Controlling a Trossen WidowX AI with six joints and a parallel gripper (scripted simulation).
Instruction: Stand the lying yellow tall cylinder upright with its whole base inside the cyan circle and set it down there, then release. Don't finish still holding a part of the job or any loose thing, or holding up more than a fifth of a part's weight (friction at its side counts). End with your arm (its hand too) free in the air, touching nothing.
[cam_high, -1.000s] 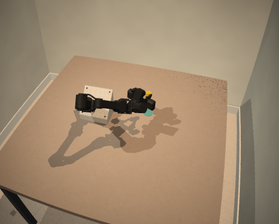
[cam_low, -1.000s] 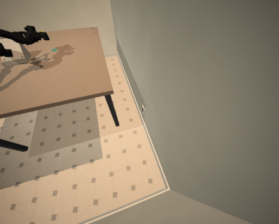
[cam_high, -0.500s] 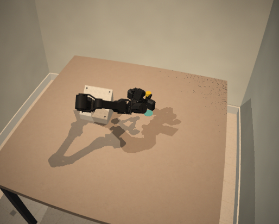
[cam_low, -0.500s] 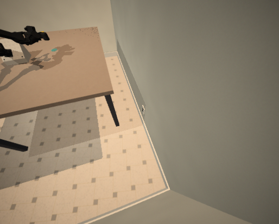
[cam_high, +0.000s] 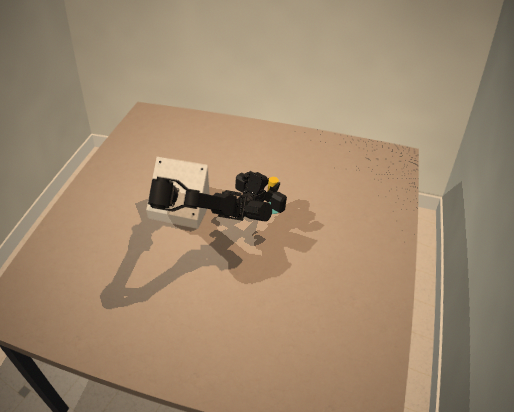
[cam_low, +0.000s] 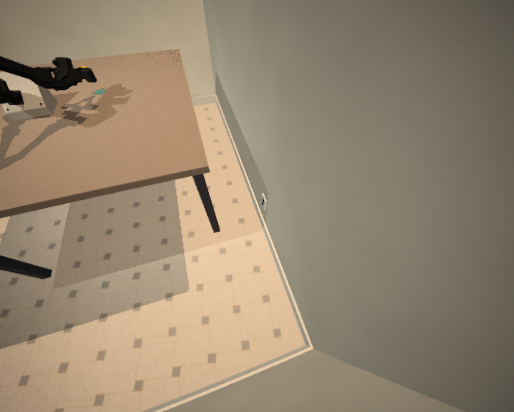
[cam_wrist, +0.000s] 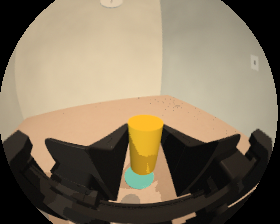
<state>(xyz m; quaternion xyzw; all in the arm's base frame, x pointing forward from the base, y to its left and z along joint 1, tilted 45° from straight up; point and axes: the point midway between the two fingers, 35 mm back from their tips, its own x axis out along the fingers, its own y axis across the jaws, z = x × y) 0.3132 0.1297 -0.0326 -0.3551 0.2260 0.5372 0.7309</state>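
Low in the wrist view, the dark fingers of the gripper (cam_wrist: 145, 160) are clamped on the sides of the yellow cylinder (cam_wrist: 145, 142), which stands upright at centre frame with its wider end toward the top. Below its lower end shows part of the cyan circle (cam_wrist: 139, 178) on the tan table (cam_wrist: 75, 122); whether the cylinder's base touches the table cannot be told from here. Beyond the table edge rise pale walls meeting in a corner at upper right of the frame.

From the top view, the black arm (cam_high: 210, 200) reaches from its white base block (cam_high: 170, 167) at centre left toward the middle of the frame, where the gripper (cam_high: 270, 197) covers almost all of the circle, leaving only a sliver of cyan (cam_high: 275, 212). A yellow tip of the cylinder (cam_high: 273, 183) shows above the gripper. Broad shadows of the arm fall toward the lower left.

In the exterior view, the arm (cam_low: 35, 72) sits at the upper left above the circle (cam_low: 99, 92), with tiled floor (cam_low: 200, 300) spreading across the lower frame.
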